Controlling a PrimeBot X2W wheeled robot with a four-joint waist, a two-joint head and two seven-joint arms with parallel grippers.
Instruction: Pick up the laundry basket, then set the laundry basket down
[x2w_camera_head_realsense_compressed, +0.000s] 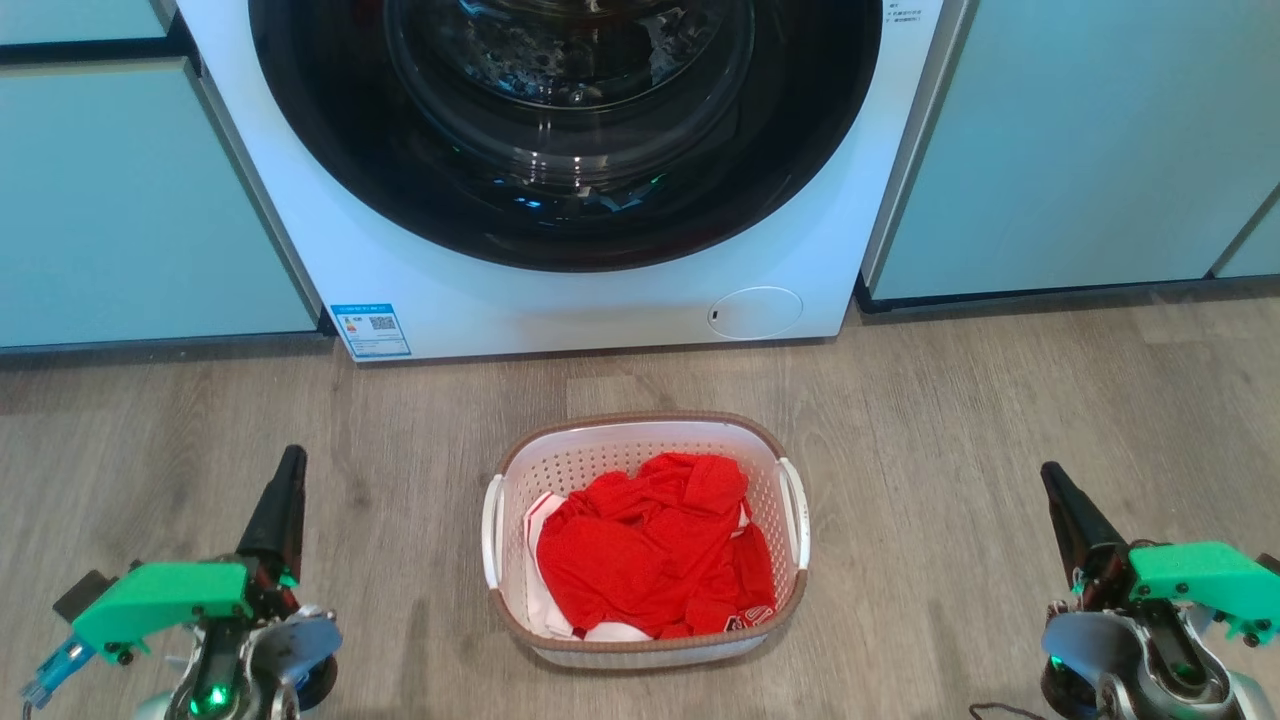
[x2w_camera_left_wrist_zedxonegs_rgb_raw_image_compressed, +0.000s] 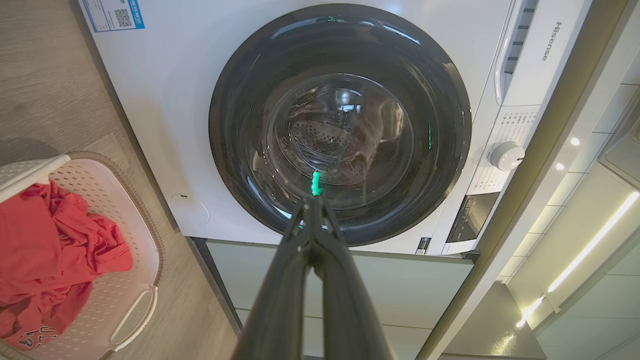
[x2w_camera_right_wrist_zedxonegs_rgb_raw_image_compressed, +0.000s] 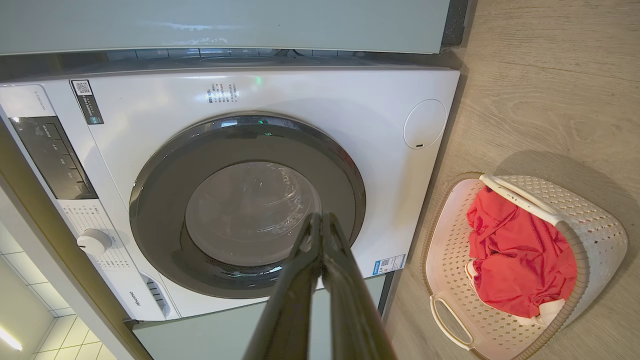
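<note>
The laundry basket (x2w_camera_head_realsense_compressed: 600, 455) stands on the wooden floor in front of the washing machine, white and perforated with a brown rim and two white side handles. Red and white cloth (x2w_camera_head_realsense_compressed: 650, 550) lies heaped inside it. My left gripper (x2w_camera_head_realsense_compressed: 291, 462) is shut at the lower left, well apart from the basket's left handle. My right gripper (x2w_camera_head_realsense_compressed: 1050, 478) is shut at the lower right, equally far from the right handle. In the left wrist view the basket (x2w_camera_left_wrist_zedxonegs_rgb_raw_image_compressed: 125, 280) sits at the left edge, with the gripper (x2w_camera_left_wrist_zedxonegs_rgb_raw_image_compressed: 314, 202) shut. The right wrist view has the basket (x2w_camera_right_wrist_zedxonegs_rgb_raw_image_compressed: 595, 230) at the right and its gripper (x2w_camera_right_wrist_zedxonegs_rgb_raw_image_compressed: 319, 220) shut.
A white front-loading washing machine (x2w_camera_head_realsense_compressed: 560, 300) with a dark round door stands just behind the basket. Pale green cabinets (x2w_camera_head_realsense_compressed: 1080, 150) flank it on both sides. Bare wood floor (x2w_camera_head_realsense_compressed: 950, 420) surrounds the basket.
</note>
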